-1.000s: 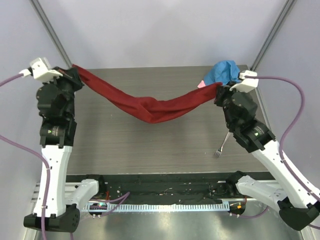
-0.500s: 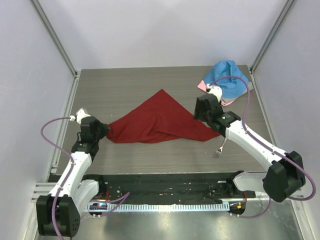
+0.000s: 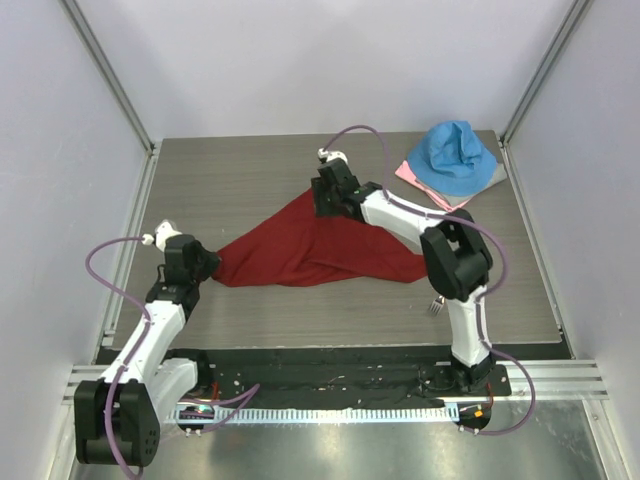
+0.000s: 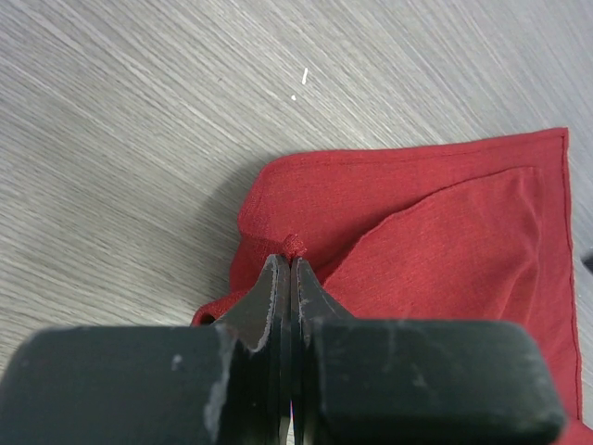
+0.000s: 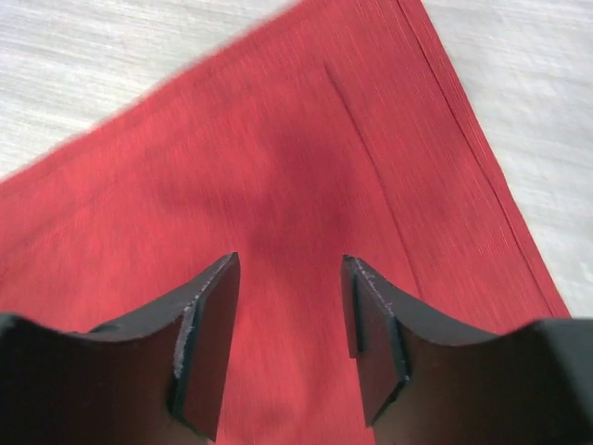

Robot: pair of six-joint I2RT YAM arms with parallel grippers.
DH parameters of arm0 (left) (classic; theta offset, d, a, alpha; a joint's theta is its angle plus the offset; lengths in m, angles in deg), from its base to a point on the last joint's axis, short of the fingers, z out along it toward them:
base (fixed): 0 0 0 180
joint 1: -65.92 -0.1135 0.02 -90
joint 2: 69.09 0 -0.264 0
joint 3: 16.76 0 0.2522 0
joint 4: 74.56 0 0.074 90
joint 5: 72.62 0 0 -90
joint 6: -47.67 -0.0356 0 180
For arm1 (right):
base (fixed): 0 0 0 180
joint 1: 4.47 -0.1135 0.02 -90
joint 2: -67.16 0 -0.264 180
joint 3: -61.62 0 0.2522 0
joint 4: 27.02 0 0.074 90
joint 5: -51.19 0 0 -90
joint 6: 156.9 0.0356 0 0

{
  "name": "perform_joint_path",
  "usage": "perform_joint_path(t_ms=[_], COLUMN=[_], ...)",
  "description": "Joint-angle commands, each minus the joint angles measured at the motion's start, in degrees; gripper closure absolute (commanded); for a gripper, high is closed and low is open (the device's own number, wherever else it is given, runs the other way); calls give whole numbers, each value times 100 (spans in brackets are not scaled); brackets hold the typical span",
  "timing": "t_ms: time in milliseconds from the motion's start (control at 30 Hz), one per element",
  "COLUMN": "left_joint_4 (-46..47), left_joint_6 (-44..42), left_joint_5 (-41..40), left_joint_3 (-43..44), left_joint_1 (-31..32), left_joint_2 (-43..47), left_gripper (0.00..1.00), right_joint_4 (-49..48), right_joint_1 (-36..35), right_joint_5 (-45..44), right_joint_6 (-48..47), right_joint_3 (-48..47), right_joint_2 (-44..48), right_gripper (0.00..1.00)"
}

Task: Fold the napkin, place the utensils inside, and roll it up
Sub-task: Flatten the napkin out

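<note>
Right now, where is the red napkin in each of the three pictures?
Top view: the napkin lies as a flat triangle in the middle of the table.
Left wrist view: it sits at the lower right, with its corner pinched in the left gripper.
Right wrist view: it fills most of the picture, under the open right gripper.
Shared landmark: the grey wood-grain table shows bare beside the cloth in all three.

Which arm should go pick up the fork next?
Probably the right. The right gripper is open and empty above the napkin, and the fork lies on that side. The left gripper is shut on the napkin's corner.
</note>
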Motion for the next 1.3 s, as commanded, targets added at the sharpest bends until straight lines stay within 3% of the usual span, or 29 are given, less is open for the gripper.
perform_joint_path(t_ms=[0,433,1267], left_joint_4=[239,73,-24], left_joint_6=[-18,-115,-150], left_joint_5=[-45,-28,-19], left_joint_3=[201,333,403], left_joint_1=[-20,-28,-28], left_joint_2=[-127,-207,-145], left_gripper=[100,100,100], right_joint_4=[-191,-33,178], right_joint_1=[15,15,76], right_joint_5=[123,-562,-597], right_joint_6=[-318,-748,-880], right_joint_3=[-1087,-2538,-2820], right_joint_2=[-658,-2012,-2619], right_gripper=[48,57,63])
